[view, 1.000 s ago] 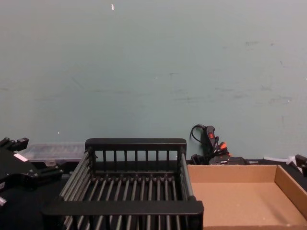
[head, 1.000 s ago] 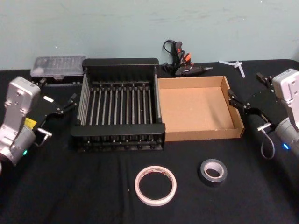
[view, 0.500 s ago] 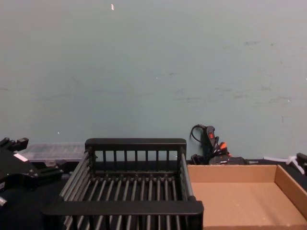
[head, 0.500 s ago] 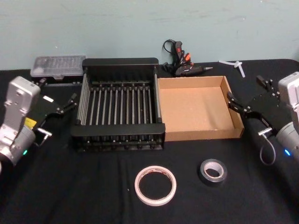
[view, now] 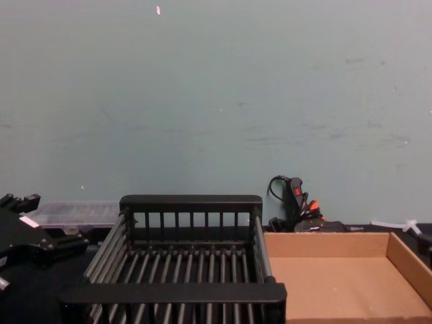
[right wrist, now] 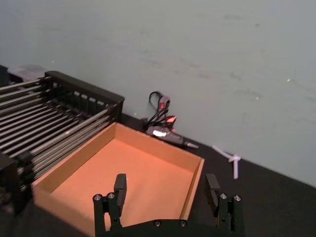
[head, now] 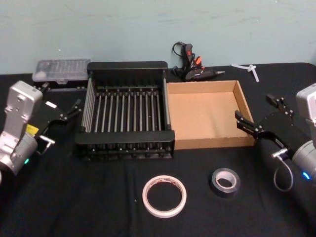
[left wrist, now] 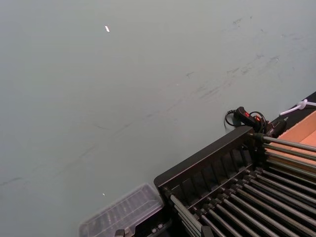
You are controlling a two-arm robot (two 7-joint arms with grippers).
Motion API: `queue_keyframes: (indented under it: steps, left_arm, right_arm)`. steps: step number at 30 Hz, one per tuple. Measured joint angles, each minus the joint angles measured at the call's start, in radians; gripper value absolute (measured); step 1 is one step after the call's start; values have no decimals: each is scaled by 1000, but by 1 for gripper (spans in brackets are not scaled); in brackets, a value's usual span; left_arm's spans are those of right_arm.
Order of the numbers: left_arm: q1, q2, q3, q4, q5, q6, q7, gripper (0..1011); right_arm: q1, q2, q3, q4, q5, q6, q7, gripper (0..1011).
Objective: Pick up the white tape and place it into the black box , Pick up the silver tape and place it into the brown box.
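The white tape (head: 145, 196) lies flat on the black cloth near the front, in the middle. To its right sits the silver tape (head: 216, 184), a thick dark roll. Behind them stand the black box (head: 127, 65) and, touching its right side, the brown box (head: 205, 116); nothing lies in either. My right gripper (head: 255, 108) is open and hovers over the brown box's front right corner, behind and to the right of the silver tape; the right wrist view shows the right gripper (right wrist: 166, 190) above the brown box (right wrist: 123, 173). My left gripper (head: 60, 98) is open, left of the black box.
A glue gun (head: 193, 69) with its cable lies behind the boxes. At the back left is a clear plastic case (head: 61, 70). A white piece (head: 249, 69) lies at the back right. Bare black cloth surrounds both tapes.
My right gripper has moved forward and inward along the brown box's right wall, closer to the silver tape. The left arm and both tapes have stayed put.
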State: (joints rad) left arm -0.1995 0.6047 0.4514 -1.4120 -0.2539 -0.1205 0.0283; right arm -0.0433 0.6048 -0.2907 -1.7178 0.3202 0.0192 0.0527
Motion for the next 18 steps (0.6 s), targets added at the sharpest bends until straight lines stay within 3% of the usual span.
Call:
queue_keyframes:
  steps: [18]
  left_arm:
    - [0, 0, 0, 0, 0, 0, 0, 1001]
  right_arm:
    - [-154, 13, 63, -172, 75, 210, 37, 1002]
